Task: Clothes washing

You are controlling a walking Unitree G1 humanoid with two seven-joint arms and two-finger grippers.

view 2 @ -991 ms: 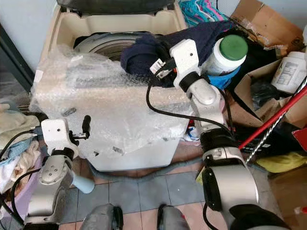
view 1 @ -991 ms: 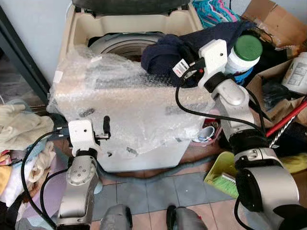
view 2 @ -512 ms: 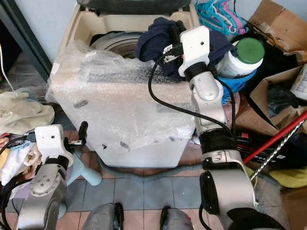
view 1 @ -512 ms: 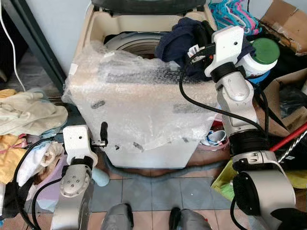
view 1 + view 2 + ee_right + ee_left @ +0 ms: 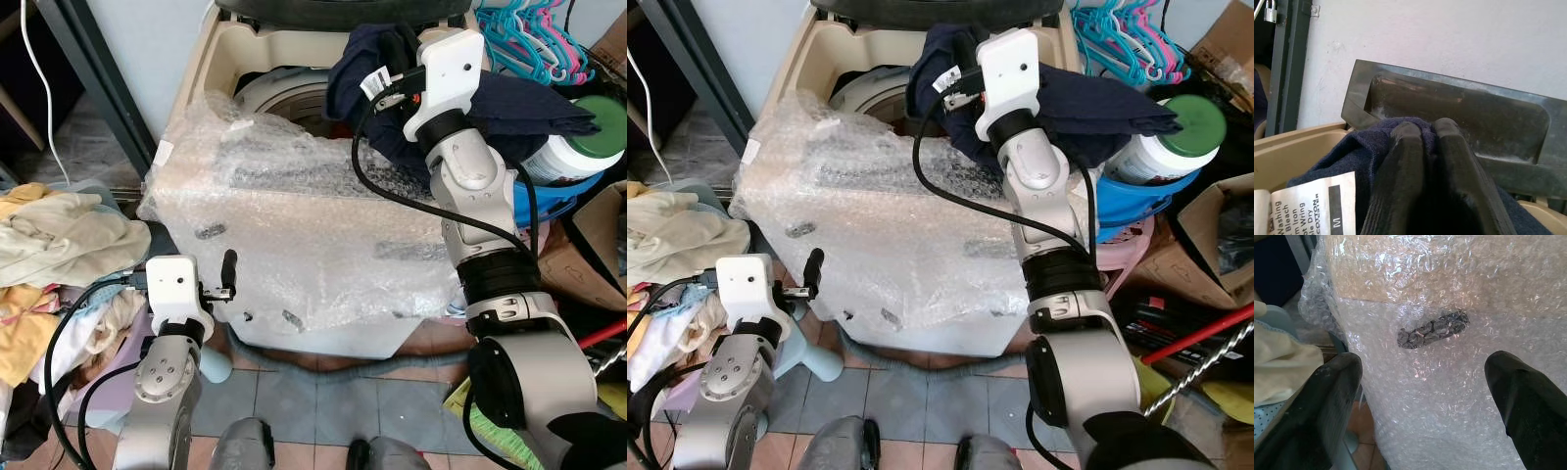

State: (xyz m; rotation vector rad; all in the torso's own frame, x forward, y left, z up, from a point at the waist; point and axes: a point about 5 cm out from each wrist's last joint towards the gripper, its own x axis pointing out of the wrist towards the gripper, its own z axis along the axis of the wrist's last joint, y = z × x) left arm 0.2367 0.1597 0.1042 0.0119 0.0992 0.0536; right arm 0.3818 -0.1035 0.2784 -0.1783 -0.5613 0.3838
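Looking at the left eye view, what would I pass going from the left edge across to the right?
Pile of pale clothes → left end effector → bubble-wrapped washing machine → right end effector holding the navy garment → green-capped white bottle.

We saw a dark navy garment (image 5: pixel 509 98) held up over the open top of a beige washing machine (image 5: pixel 235 59) — its front swathed in bubble wrap (image 5: pixel 304 235). The cloth draped rightward over the machine's rim, and a white care label (image 5: pixel 1308 205) marked M hung from it — the drum (image 5: pixel 284 88) lay beneath.
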